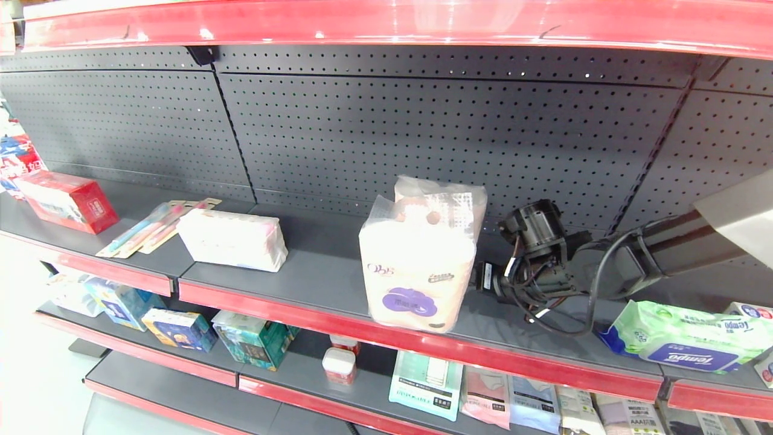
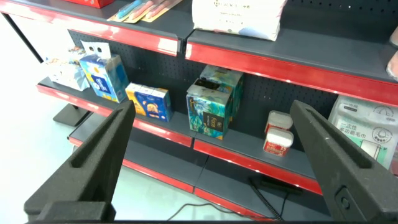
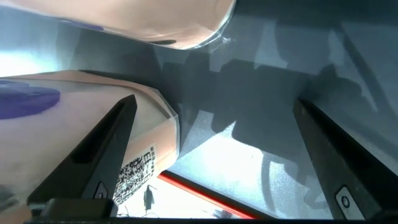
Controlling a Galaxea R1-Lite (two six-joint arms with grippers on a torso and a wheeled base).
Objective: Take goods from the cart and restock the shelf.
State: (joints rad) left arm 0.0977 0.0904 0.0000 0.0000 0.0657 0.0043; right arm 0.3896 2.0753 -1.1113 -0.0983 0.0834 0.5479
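A plastic-wrapped pack of toilet rolls (image 1: 420,260), cream with a purple label, stands upright on the grey shelf (image 1: 320,272) near its red front edge. My right arm's wrist (image 1: 537,260) sits just right of the pack, low over the shelf. In the right wrist view my right gripper (image 3: 212,106) is open, and the pack's corner shows past one finger, in the gap between the fingers. My left gripper (image 2: 210,109) is open with nothing in it, held in front of the lower shelves.
On the same shelf lie a white tissue pack (image 1: 232,238), carded toothbrushes (image 1: 154,226), a red box (image 1: 69,200) at far left and a green wipes pack (image 1: 682,338) at right. Lower shelves hold boxes (image 2: 214,102) and small jars (image 2: 277,134). Perforated back panel behind.
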